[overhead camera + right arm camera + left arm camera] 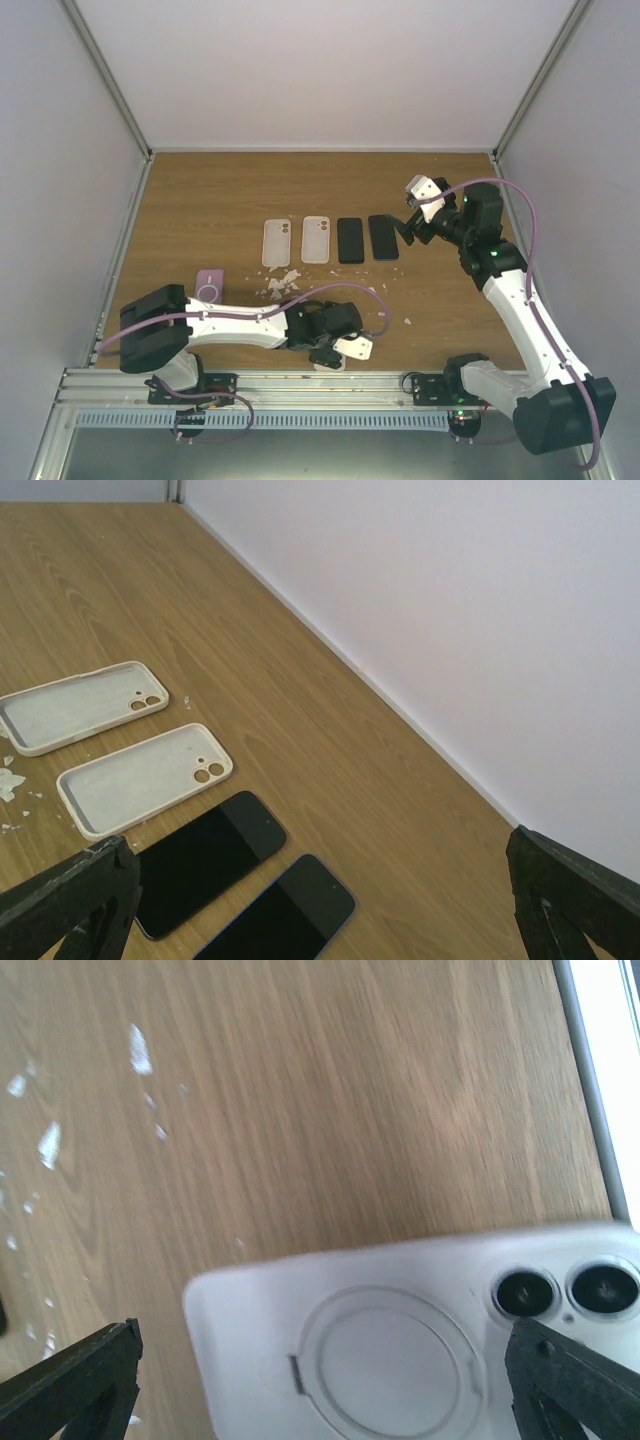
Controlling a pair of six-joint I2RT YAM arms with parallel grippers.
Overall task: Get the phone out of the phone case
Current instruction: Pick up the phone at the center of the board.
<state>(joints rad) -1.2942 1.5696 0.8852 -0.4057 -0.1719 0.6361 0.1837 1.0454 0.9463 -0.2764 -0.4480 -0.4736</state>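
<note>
wood table [200, 200], white crumbs [280, 287], pale walls [330, 70], left gripper [322, 1360] and right gripper [320, 860] both spread wide

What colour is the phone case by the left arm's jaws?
White phone case; clearest in the left wrist view.

Even, bright light; the white phone case [400, 1290] is blurred close up.

I read both units as identical: the left arm [235, 328] and right arm [520, 300] have white link shells and black joint housings. Each carries an external purple cable [490, 181]. Green indicator lights [492, 252] glow. The fingers [75, 1375] are matte black.
</note>
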